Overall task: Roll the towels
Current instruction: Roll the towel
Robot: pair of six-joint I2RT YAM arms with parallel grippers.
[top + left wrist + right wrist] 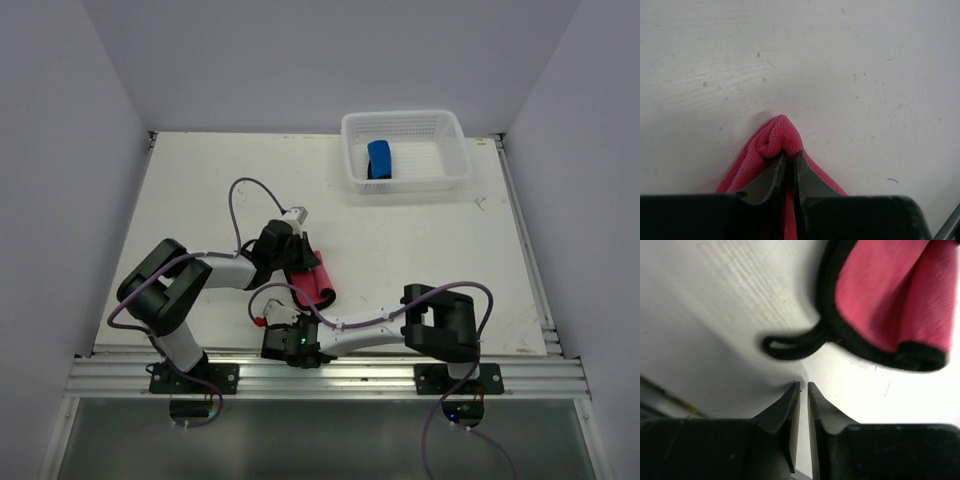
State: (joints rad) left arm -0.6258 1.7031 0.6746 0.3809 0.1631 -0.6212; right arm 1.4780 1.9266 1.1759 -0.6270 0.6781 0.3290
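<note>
**Pink towel pinched at one end, right jaws bare beside it**

The left arm (pixel 225 270) reached from its base at the near left, elbow raised, and bent inward toward the middle of the table (pixel 200 200). Its wrist pointed down and its tip sat on the far end of the pink-red towel (pixel 320 284). In the left wrist view, the left jaws were clamped on a bunched fold of that towel, with cloth pushed up into a rounded peak just past the tips.

The right arm (pixel 370 328) lay low along the near edge, with its forearm stretched leftward from the near right base. Its wrist sat just beside the near end of the same towel. In the right wrist view, the right jaws stood a slim gap apart with nothing between them, tips close to the bare table. The towel's dark-edged end and its black hanging loop (pixel 790 346) lay just beyond them, not touching.

The pink-red towel lay as a loose roll between the two wrists, near the front middle of the table. The blue towel (pixel 380 158) sat rolled inside the white mesh basket (pixel 455 176) at the far right, well apart from both arms.
</note>
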